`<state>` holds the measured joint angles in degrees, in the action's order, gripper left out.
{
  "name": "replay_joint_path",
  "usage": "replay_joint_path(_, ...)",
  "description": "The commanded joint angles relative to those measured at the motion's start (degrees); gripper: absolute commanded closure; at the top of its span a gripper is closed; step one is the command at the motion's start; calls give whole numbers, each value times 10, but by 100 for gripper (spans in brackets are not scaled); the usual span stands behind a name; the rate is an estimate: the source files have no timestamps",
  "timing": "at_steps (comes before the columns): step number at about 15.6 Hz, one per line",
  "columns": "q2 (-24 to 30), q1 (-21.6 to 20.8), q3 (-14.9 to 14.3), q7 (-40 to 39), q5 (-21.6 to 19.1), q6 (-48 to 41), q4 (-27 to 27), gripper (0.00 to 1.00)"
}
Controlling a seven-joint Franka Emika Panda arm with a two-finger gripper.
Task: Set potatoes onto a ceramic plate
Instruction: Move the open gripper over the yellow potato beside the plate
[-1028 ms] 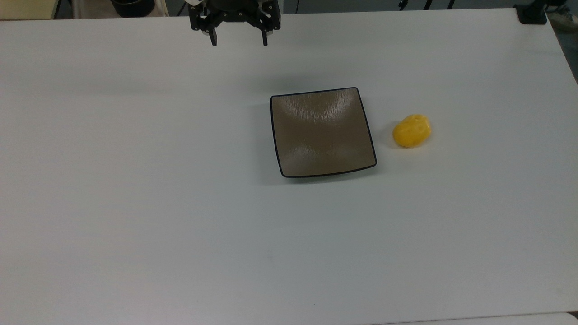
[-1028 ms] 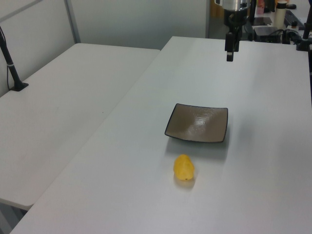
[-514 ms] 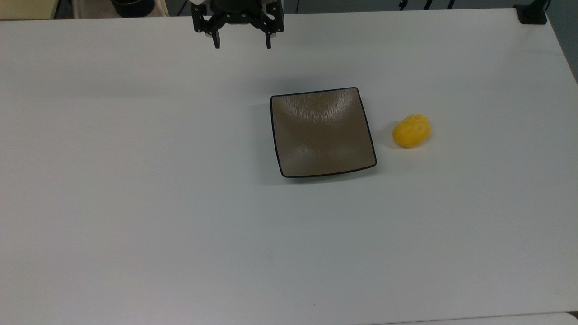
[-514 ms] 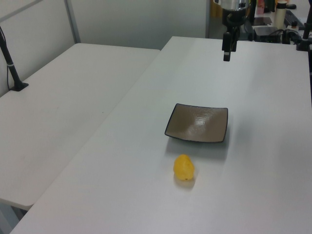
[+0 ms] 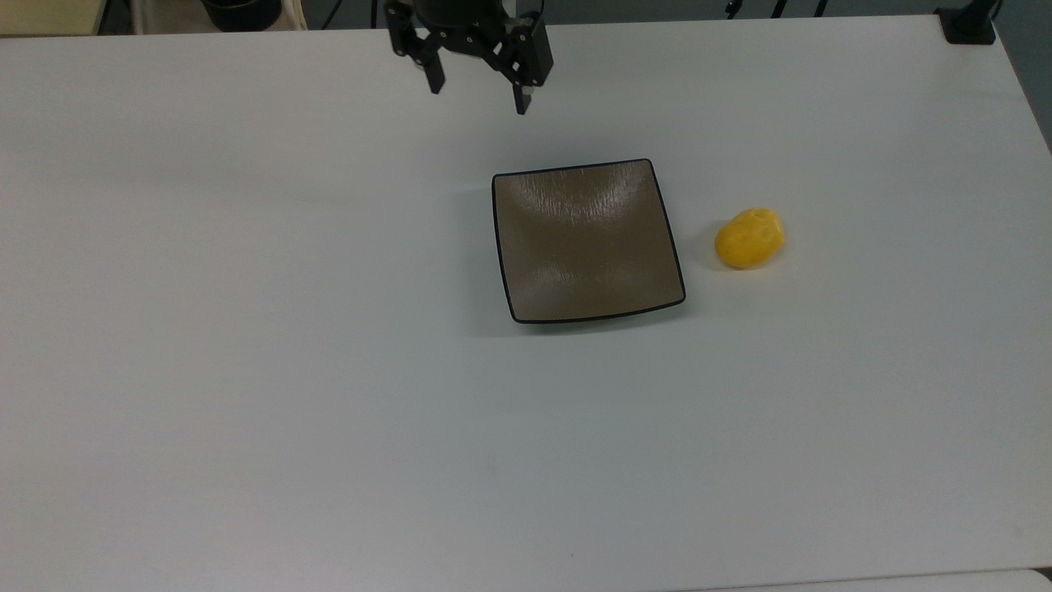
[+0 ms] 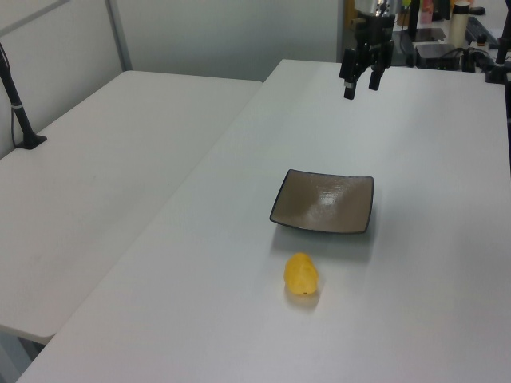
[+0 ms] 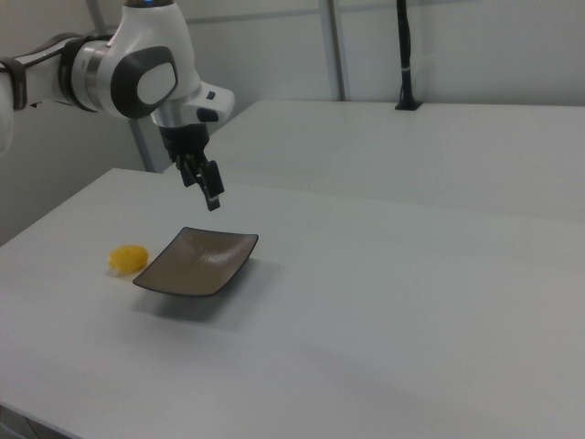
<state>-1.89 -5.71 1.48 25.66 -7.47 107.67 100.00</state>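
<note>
In the top view, the empty gripper (image 5: 477, 94), fingers spread wide, hung above the plate's (image 5: 588, 239) upper-left corner, while the potato (image 5: 749, 238) lay on the table well to the plate's right, its long axis tilted diagonally.

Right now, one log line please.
gripper: open, empty, above table | potato: on table, beside plate | plate: empty

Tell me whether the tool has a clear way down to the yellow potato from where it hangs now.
Probably yes. The tool hangs open above the table, beyond the plate's far edge. The potato lies alone on bare table beside the ceramic plate, apart from it, with nothing over or around it.
</note>
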Motion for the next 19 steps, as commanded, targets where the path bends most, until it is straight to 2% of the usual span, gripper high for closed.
replay_joint_path(1, -12, -5, 26, 124, -47, 46, 6, 0)
replay_joint_path(6, -36, -3, 120, 285, -48, 118, 6, 0)
replay_joint_path(10, -76, -7, 156, 410, -47, 190, 5, 0)
replay_joint_path(13, -118, -43, 161, 482, -30, 234, 4, 0)
replay_joint_path(15, -142, -69, 161, 513, -4, 256, 4, 0)
replay_joint_path(19, -180, -100, 161, 542, 25, 272, 3, 0)
